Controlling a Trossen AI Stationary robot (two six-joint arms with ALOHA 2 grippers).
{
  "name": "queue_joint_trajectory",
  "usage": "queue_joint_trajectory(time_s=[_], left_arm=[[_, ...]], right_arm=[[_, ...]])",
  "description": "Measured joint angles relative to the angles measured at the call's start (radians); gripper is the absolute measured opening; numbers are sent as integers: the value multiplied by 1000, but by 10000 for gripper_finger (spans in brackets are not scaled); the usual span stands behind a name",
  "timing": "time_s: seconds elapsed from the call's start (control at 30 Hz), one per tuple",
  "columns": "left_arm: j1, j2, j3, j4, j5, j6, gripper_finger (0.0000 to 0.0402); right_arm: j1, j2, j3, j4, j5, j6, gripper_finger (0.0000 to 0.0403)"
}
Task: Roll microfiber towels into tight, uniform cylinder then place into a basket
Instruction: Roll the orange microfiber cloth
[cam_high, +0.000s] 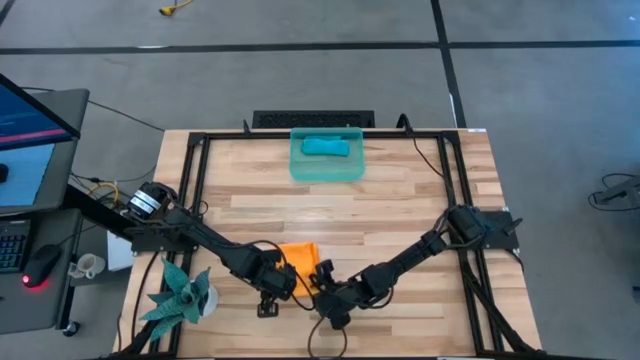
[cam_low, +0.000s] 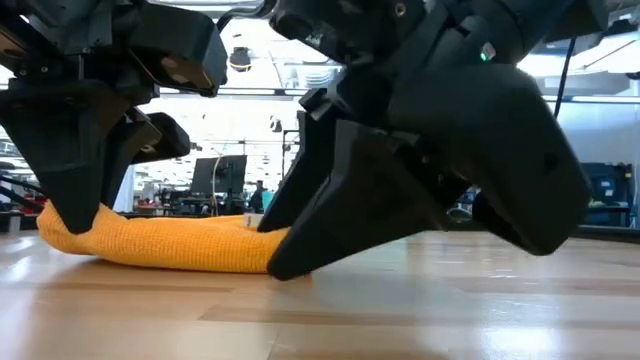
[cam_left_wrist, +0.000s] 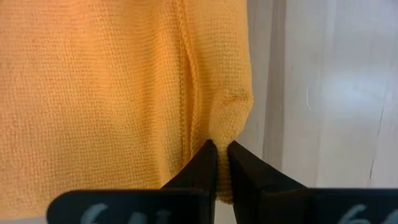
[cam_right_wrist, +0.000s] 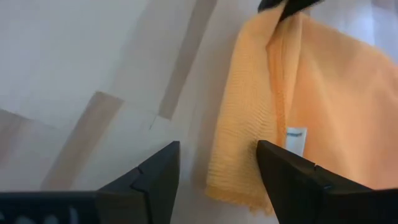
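One orange towel (cam_high: 298, 262), seemingly lengthwise front-to-back, pinched by left tool (cam_left_wrist: 222, 155); right tool (cam_right_wrist: 217, 163) agape, empty.

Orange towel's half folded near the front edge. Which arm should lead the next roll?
Probably the left. The left gripper is shut on the orange towel, pinching its edge, while the right gripper is open beside the towel's corner, holding nothing.

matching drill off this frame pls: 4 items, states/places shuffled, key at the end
Items:
1. orange towel
2. blue towel
3. left gripper
4. right gripper

States:
A. open, at the orange cloth's edge
B. rolled, inside the basket
C. shut, pinching orange cloth
D. on the table's front half, between both grippers

Pairs: 1-D, 2-B, 3-C, 4-A
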Motion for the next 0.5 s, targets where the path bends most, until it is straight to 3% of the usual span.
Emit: queue_joint_trajectory(time_s=[0.5], left_arm=[[0,0,0,-3,4,0,15]], right_arm=[[-63,-1,1,-40,-72,177,232]])
